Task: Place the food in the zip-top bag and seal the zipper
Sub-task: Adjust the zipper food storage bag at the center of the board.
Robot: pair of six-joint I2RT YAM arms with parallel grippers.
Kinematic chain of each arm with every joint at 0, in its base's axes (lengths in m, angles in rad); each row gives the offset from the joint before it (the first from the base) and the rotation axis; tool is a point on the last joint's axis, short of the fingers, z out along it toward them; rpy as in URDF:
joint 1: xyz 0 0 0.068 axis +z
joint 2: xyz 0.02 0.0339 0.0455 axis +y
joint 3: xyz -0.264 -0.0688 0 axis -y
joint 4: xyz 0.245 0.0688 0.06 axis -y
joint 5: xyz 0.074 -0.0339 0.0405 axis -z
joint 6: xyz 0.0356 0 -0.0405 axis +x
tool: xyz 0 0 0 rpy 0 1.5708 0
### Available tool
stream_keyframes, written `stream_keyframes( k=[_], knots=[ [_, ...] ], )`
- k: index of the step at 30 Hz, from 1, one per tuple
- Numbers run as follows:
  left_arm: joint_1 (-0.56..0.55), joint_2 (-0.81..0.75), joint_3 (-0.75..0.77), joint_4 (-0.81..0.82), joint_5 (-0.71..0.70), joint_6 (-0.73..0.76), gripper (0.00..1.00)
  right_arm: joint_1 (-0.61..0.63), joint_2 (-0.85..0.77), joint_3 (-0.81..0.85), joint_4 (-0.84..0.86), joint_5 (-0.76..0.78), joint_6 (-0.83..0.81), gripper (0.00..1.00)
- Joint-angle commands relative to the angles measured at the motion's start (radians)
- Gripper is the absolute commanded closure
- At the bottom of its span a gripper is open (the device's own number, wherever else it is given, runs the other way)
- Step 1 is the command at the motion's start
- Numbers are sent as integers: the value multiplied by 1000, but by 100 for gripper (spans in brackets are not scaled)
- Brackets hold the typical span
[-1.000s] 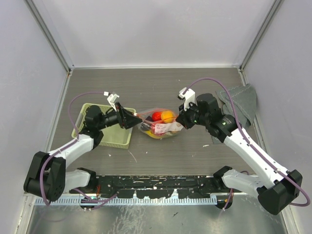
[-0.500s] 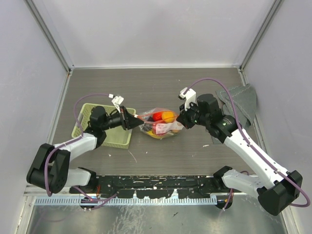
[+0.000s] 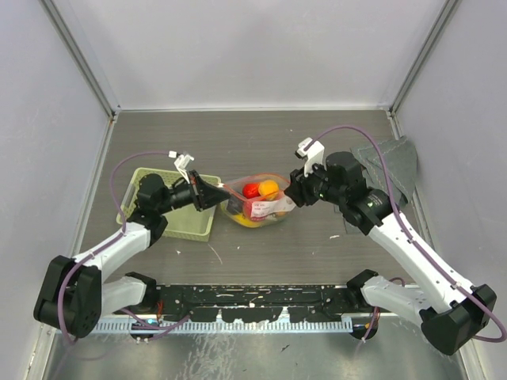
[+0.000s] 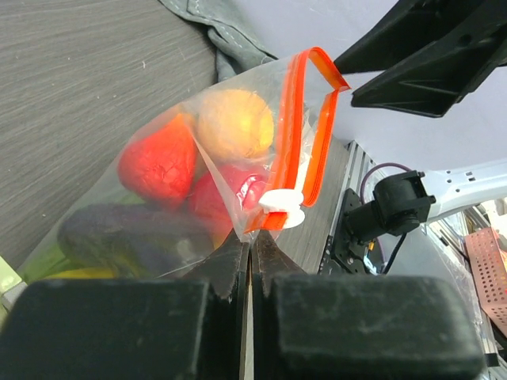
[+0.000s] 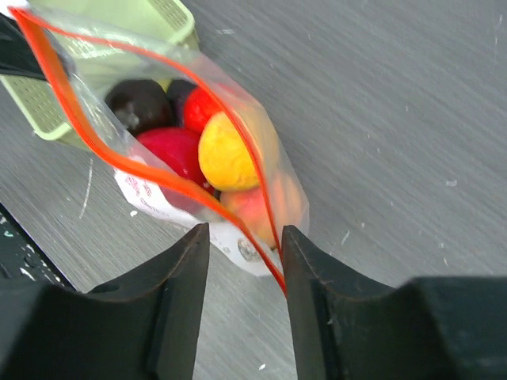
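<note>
Grey woodgrain table (image 3: pixel 238 134), pale walls (image 3: pixel 238 47)

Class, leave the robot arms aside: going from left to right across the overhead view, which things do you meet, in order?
pale green basket → zip-top bag holding the food → grey cloth

The zip-top bag (image 3: pixel 257 204) sits mid-table, hemmed in sideways: the left gripper (image 3: pixel 223 191) pinches its left corner, the right gripper (image 3: pixel 290 196) stands at its right end, jaws apart. The green basket (image 3: pixel 194 228) lies under the left arm (image 3: pixel 127 237) and blocks that flank; the grey cloth (image 3: pixel 394 162) fills the far right (beside the wall (image 3: pixel 455 119)). The table (image 3: pixel 238 142) is bare behind the bag, and between it and the black rail (image 3: pixel 261 303).
</note>
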Motion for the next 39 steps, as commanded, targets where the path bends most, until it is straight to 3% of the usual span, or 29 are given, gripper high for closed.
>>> stream_keyframes(
  k=[1, 9, 19, 27, 34, 39],
  knots=[
    [-6, -42, 48, -29, 0, -2, 100, 13, -15, 65, 121, -106, -33, 50],
    [-12, -80, 72, -130, -15, 31, 100, 182, 65, 132, 208, -123, -159, 38],
    [-27, -109, 74, -194, -36, 53, 100, 301, 235, 204, 314, -150, -286, 37],
    [-38, -133, 67, -207, -35, 61, 100, 342, 343, 244, 429, -207, -397, 41],
    [-42, -142, 66, -214, -39, 68, 100, 348, 429, 285, 406, -240, -435, 47],
    [-47, -146, 65, -216, -37, 71, 100, 349, 461, 301, 382, -203, -441, 56]
  ],
)
